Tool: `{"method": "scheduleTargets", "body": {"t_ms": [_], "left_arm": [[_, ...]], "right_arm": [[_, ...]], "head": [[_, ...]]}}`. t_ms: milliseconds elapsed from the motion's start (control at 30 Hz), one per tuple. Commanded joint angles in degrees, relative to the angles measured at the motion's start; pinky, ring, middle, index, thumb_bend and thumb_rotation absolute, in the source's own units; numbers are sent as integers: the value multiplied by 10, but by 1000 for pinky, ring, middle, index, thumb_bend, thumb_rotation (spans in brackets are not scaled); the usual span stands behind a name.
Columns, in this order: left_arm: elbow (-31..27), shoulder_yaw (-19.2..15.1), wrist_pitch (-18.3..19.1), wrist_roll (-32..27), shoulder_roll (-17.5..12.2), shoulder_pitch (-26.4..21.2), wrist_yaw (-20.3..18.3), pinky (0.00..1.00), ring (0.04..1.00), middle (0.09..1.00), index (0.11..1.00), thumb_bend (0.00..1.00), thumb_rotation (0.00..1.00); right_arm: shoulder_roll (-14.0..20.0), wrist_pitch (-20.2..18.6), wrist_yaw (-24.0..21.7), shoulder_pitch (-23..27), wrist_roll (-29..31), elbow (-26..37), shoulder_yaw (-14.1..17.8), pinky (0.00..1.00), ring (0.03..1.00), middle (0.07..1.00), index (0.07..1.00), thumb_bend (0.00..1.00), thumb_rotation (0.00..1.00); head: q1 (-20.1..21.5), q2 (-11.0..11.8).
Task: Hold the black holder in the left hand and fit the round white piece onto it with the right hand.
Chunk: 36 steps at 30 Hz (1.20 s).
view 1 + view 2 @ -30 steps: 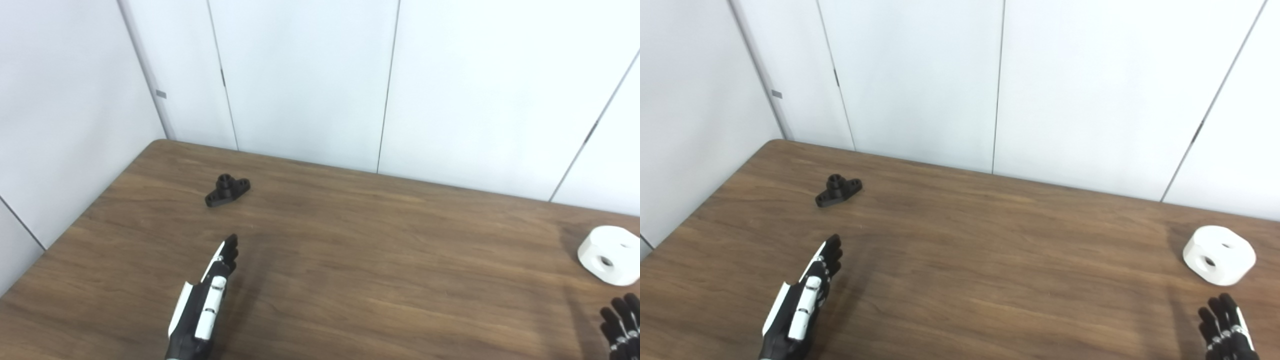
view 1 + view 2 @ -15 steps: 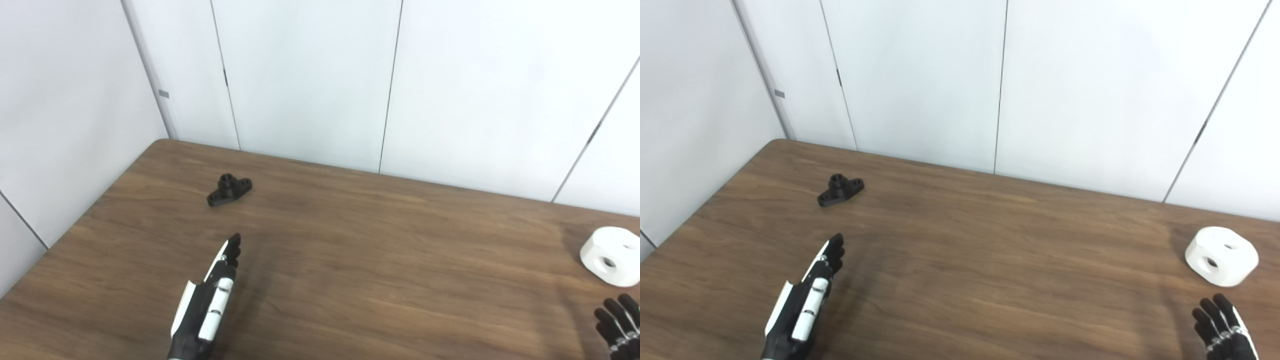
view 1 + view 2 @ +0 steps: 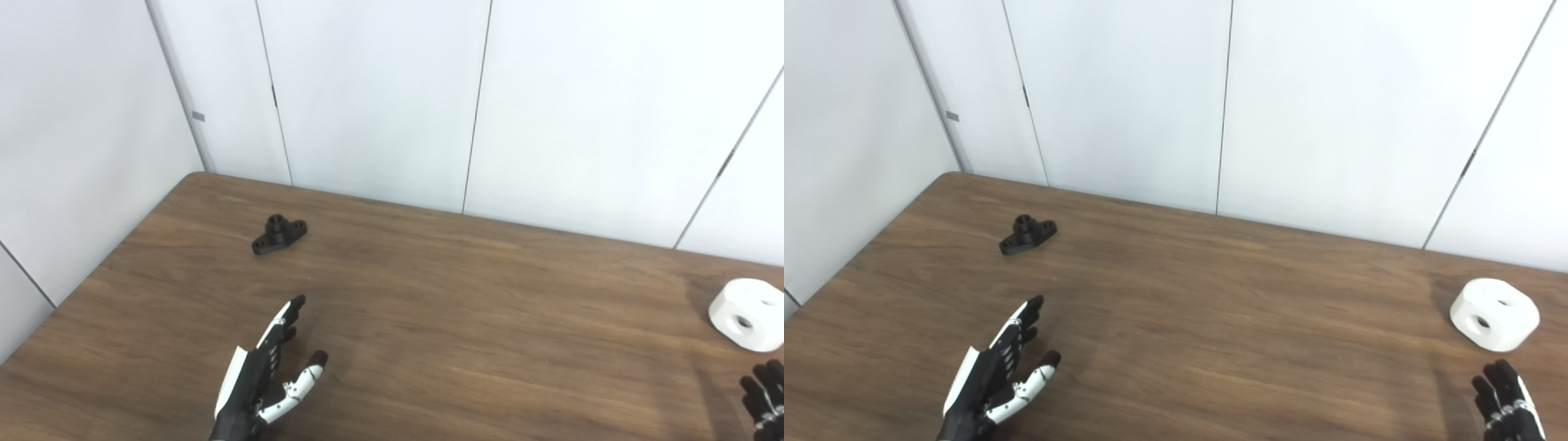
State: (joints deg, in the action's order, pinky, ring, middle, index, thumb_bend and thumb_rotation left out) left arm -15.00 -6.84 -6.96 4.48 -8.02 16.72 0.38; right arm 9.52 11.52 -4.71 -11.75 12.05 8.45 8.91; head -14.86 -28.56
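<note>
On the dark wood-grain table [image 3: 1213,318], backed by plain white wall panels [image 3: 1121,92], the black holder [image 3: 1027,234] lay untouched near the far left corner, the round white piece [image 3: 1494,313] sat far right, and left hand [image 3: 995,376] and right hand [image 3: 1507,401] hovered empty, fingers spread.

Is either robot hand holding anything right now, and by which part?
Nothing is held. The left hand is open; the black holder and round white piece lie untouched.
</note>
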Motion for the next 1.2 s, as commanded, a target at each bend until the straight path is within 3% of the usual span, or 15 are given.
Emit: {"method": "scheduleTargets", "body": {"t_ms": [0,233,400,567,833,933,1167], "left_arm": [[-33,-6,15,23,-4,-25,10,948,973,966,943,536,204],[-70,-15,87,109,-24,-70,13,967,972,964,934,595,101],[-74,-34,155,150,-39,-102,13,937,944,945,912,638,160],[-63,-48,201,177,-63,-131,14,896,932,936,903,674,231],[-20,-51,202,197,-118,-165,15,906,953,955,923,671,251],[-6,-55,212,198,-137,-186,11,960,982,971,926,665,255],[47,-59,199,196,-162,-237,21,990,999,967,923,681,290]], "right_arm": [[-11,-4,-4,-26,3,-57,-4,987,949,955,956,678,986],[-17,-3,3,-25,-5,-57,-5,934,919,936,940,667,978],[-19,-5,3,-27,-5,-57,-5,934,911,924,926,693,965],[-22,-12,2,-28,1,-53,-5,928,910,921,914,663,968],[-24,-24,3,-28,0,-51,-7,956,914,925,919,689,988],[-25,-29,-1,-29,7,-48,-7,961,911,926,924,677,984],[-26,-26,0,-29,5,-49,-7,971,913,928,931,671,984]], "head": [[0,0],[5,6],[5,6],[4,9],[5,13],[3,13],[4,11]]}}
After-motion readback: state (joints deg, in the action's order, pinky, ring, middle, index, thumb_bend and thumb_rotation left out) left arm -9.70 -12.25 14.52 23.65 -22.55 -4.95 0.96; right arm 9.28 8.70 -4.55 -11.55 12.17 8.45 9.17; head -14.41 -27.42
